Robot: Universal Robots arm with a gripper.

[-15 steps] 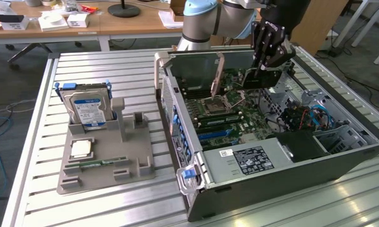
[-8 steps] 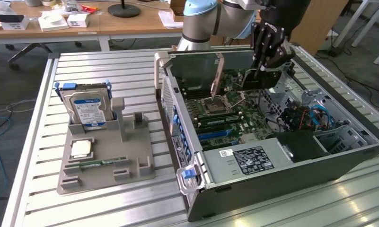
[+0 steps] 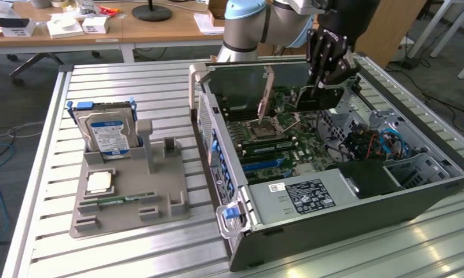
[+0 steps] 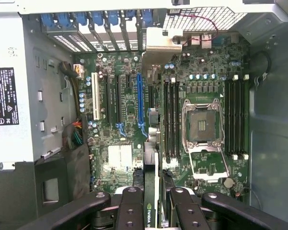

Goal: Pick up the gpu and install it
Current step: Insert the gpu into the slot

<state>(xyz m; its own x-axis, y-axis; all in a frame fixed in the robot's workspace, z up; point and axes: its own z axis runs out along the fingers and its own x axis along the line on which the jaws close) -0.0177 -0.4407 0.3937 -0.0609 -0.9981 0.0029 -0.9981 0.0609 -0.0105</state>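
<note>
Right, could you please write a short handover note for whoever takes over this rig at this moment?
Gripper: shut on the gpu, which it holds on edge.
Gpu: inside the open computer case, over the motherboard. Its silver bracket points toward the wall with the blue tabs. The card lies alongside the long blue slot, on the memory-slot side.
Done: gpu picked up and brought over the board.
Left: it does not look seated in any slot yet; it appears to hang above the board.
Other: the hard drive stands in the grey stand on the exterior view's left.
</note>
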